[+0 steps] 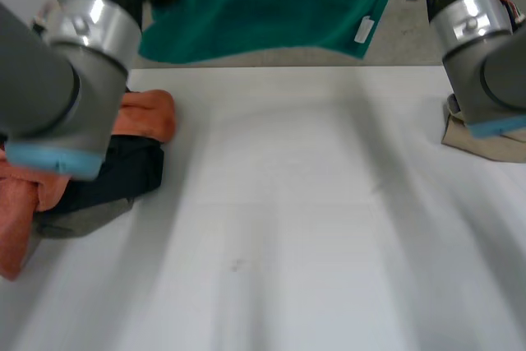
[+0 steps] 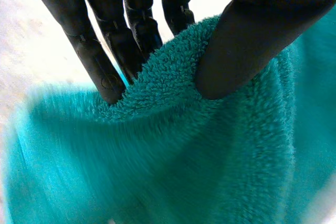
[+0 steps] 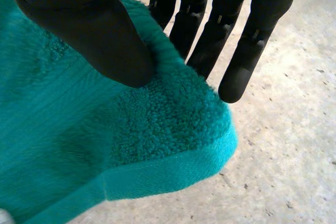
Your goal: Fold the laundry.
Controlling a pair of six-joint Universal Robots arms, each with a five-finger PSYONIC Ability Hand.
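1. Holds a teal towel (image 1: 271,6) in the air past the far edge of the white bench (image 1: 288,203), spread crosswise between the two arms, with its long axis running left to right and its lower hem hanging near the bench's far edge.
2. With the left hand (image 2: 252,40), pinches the towel's upper edge near its left end, thumb on one face and fingers (image 2: 100,61) straight behind.
3. With the right hand (image 3: 100,35), grasps a top corner the same way, thumb in front and fingers (image 3: 241,66) behind.
4. Puts the towel directly below both sets of fingers, with neither hand nearer than the other. Calls, most likely, for drawing it in and laying it flat on the bench's open middle.
5. Shows a small white label (image 1: 362,30) near the towel's right hem — writing too small to read.
6. Leaves an orange cloth (image 1: 148,113) and a black garment (image 1: 123,174) heaped at the bench's left side, and a beige cloth (image 1: 485,141) at its right.
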